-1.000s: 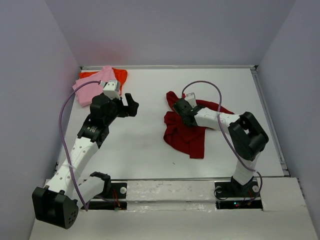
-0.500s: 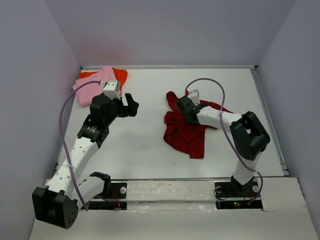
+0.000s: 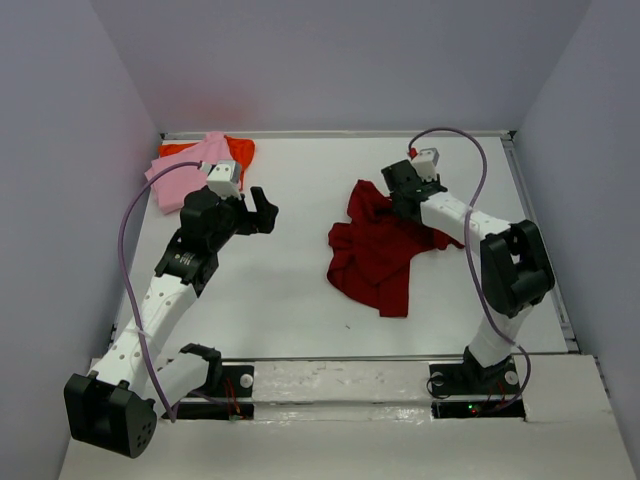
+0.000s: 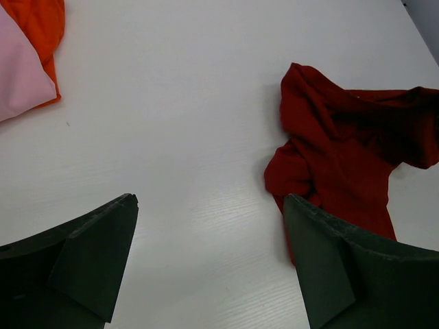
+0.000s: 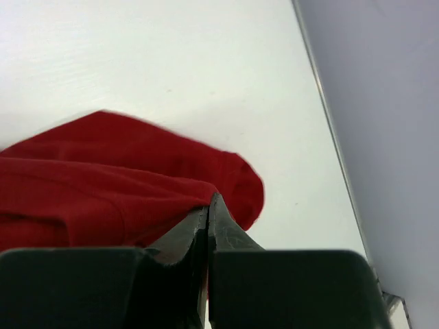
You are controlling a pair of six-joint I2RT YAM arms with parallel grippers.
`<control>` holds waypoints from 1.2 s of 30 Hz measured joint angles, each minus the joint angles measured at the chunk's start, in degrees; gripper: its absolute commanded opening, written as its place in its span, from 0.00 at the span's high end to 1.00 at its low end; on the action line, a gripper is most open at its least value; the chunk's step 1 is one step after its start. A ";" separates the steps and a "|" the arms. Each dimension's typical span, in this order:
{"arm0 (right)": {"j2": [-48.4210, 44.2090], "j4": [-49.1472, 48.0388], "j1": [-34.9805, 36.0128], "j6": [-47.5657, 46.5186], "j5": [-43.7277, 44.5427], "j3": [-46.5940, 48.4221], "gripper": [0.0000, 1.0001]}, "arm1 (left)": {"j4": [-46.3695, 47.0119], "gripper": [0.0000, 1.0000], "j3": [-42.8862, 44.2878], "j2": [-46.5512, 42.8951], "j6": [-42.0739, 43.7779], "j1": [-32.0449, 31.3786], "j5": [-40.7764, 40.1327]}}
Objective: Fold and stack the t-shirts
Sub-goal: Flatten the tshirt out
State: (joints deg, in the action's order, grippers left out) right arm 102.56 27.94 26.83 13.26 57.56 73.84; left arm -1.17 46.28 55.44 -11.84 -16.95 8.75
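Right gripper (image 5: 208, 205) tight on t-shirt (image 5: 103, 171) (wrist view)

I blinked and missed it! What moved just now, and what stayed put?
The right gripper, shut on the dark red t-shirt, moved farther away and to the right, pulling that edge of the cloth along and stretching it out. The left gripper stayed open in place. The pink t-shirt and orange t-shirt stayed in the far left corner.
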 measured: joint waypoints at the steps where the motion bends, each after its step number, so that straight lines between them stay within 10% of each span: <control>1: 0.15 -0.13 -1.33 -0.13 0.35 0.37 1.00 | 0.00 0.03 0.00 0.00 0.00 -0.02 0.00; 5: 2.32 -0.61 -5.75 -0.81 0.90 2.12 0.62 | 0.00 0.03 0.00 0.00 0.02 -0.35 0.04; 12: 3.67 1.18 -6.86 1.33 -2.67 2.25 0.42 | 0.00 0.03 0.00 0.00 0.00 -0.61 0.07; 36: -15.91 -6.95 -4.63 14.08 -38.16 -23.39 0.44 | 0.00 0.03 0.00 0.00 0.02 -0.63 0.17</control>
State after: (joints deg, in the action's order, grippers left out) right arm 86.65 20.99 22.20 27.33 19.40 50.46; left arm -1.17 46.28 55.44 -11.81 -17.58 8.93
